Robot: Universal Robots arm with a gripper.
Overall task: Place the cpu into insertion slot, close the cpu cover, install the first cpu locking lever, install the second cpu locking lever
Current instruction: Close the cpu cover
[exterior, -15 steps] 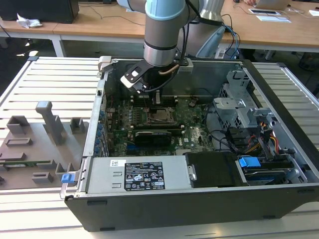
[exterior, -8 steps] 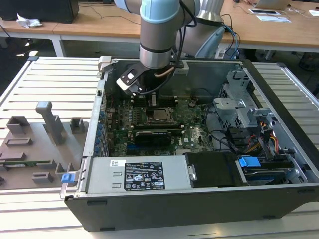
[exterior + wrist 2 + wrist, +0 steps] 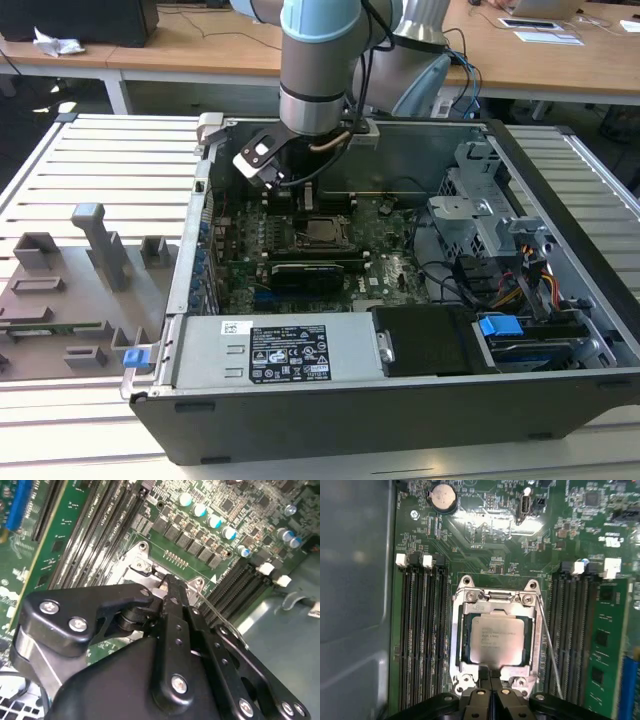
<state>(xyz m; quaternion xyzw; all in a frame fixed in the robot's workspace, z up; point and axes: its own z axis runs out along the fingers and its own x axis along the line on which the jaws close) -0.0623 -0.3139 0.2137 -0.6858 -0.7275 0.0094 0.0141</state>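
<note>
In the first wrist view the gripper (image 3: 490, 676) is seen closest to the lens. Its two black fingers (image 3: 478, 700) are pressed together, with nothing seen held between them. The tips are set at the near edge of the cpu cover (image 3: 530, 630).

The cover is laid flat over the insertion slot (image 3: 469, 587). The cpu (image 3: 497, 640) is seated inside, and its silver top is framed by the cover's window. A thin metal lever (image 3: 550, 650) is seen along one side of the cover, slanting away from it across the neighbouring memory slots (image 3: 570, 635). In the second wrist view the same lever (image 3: 220, 615) is shown raised off the board beside the closed fingertips (image 3: 172, 592).

More black memory slots (image 3: 420, 630) are ranged on the socket's other side. A green memory module (image 3: 607, 645) is fitted past the first set. Farther along the motherboard (image 3: 485, 535) a round coin cell (image 3: 443, 497) is mounted.

In the exterior view the arm (image 3: 318, 60) is lowered into the open computer case (image 3: 560, 180), directly over the cpu (image 3: 322, 232). On the slatted table (image 3: 100, 150), at the exterior view's left, a grey fixture (image 3: 90, 270) is placed.
</note>
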